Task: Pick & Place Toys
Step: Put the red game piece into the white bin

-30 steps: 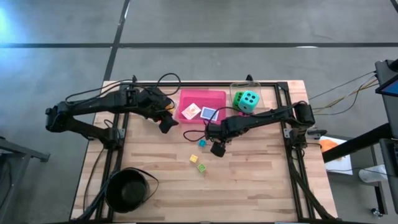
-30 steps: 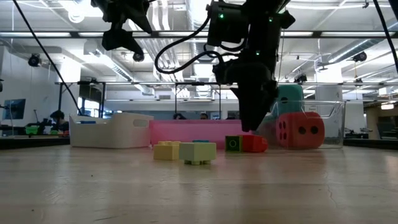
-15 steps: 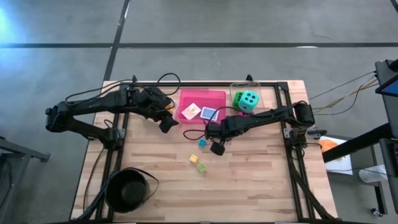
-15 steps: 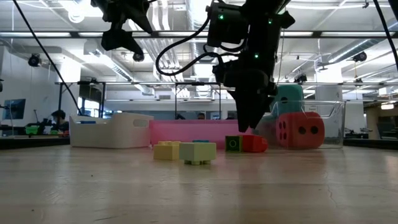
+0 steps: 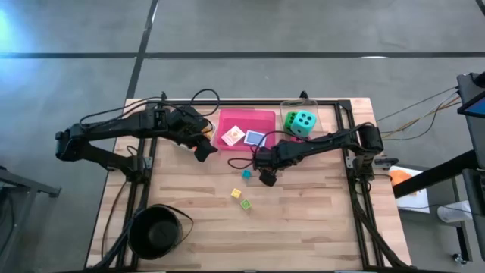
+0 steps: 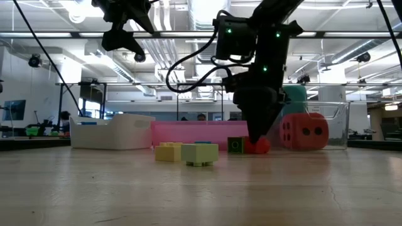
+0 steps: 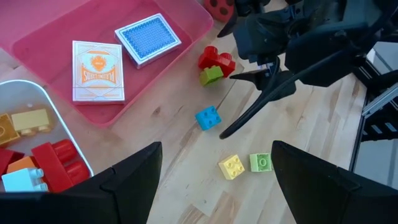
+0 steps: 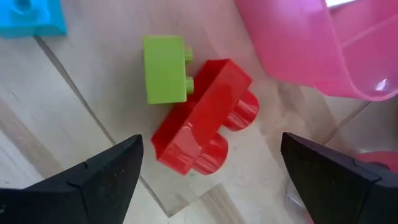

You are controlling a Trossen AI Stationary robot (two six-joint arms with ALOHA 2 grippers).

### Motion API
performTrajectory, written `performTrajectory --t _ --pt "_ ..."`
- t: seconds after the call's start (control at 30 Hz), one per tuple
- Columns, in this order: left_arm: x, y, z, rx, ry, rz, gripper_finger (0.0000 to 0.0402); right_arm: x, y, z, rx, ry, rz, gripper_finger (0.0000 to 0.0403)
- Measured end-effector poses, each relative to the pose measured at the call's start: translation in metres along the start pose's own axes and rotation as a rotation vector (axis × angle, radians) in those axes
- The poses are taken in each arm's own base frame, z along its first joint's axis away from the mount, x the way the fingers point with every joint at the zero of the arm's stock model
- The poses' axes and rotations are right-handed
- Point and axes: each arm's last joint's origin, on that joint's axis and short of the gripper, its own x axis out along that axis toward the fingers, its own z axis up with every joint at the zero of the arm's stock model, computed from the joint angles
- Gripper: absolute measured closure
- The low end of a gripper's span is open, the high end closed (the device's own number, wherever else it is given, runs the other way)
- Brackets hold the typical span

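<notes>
My right tool [image 8: 205, 168] hangs low over the bench [image 5: 318, 220], fingers spread wide and empty, just off the near edge of the pink tray [image 5: 246, 115]. Between the fingers I see a red block [image 8: 202, 134] lying on the wood with a small green block [image 8: 165, 68] touching its side. I judge the red block to be my pick.

To do it well, I should come straight down so one finger lands on each long side of the red block, not on its studs. The green block sits tight against it, so I want the finger on that side to slip in without shoving both pieces along. The tray wall is close on the far side; I keep clear of it. I close only once the tips are at wood level.

A blue block [image 5: 245, 174] lies just to the left, and a yellow block [image 5: 236, 193] and another green one [image 5: 245, 205] nearer.

My left tool [image 5: 203, 152] waits, jaws apart and empty, left of the tray.
</notes>
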Motion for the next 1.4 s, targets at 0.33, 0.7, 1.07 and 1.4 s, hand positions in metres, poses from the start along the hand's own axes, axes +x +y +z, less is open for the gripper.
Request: performTrajectory --t 0.33,0.7,1.07,1.4 --pt "0.0 -0.0002 0.0003 0.0 -0.003 -0.002 0.0099 0.0042 0.0007 0.0005 -0.035 -0.028 0.019 0.0032" --pt "-0.0001 -0.0002 0.0003 0.0 -0.004 -0.002 0.0099 0.005 0.0005 0.0008 -0.034 -0.022 0.04 0.0114" --pt "-0.0001 -0.0002 0.0003 0.0 -0.004 -0.002 0.0099 0.0054 0.0009 -0.0002 -0.092 -0.014 0.049 0.0173" --pt "-0.0001 -0.0002 0.0003 0.0 -0.004 -0.002 0.0099 0.007 0.0009 -0.0021 -0.139 -0.002 0.06 0.0187"
